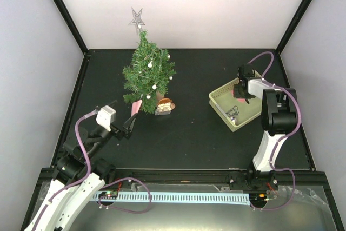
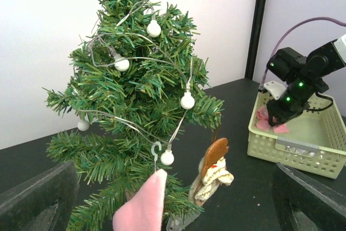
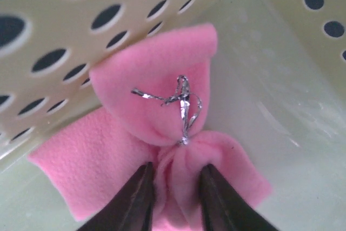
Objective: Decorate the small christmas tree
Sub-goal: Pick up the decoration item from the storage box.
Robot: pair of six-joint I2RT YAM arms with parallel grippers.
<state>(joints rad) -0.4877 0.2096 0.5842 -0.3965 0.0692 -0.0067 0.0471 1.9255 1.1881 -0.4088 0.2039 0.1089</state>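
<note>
Pinched between the dark fingers [image 3: 141, 201] of the right gripper [image 3: 175, 204]: the gathered middle of a pink felt bow [image 3: 157, 74], with a silver wire tie [image 3: 183, 101] twisted round its waist. Bow lying on the floor of a pale green perforated basket [image 3: 48, 4], up against one wall. Basket set on the right side of the black worktop [image 1: 189, 139], right arm bent down into it. Left gripper [image 1: 130, 126] spread wide and holding nothing, aimed at the small christmas tree [image 1: 147, 71]. In the left wrist view, a pink felt ornament [image 2: 141, 206] with a silver hook [image 2: 157, 149] at its tip, against the lowest branches; cannot tell whether hooked on. Tree upright at the back left of the worktop, near the rear wall, well apart from the basket, strung with a wire of white bead lights [image 2: 187, 100], silver star [image 1: 135, 18] on top. Just beside its foot, a brown-and-cream figure ornament [image 2: 214, 169] resting on the worktop
</note>
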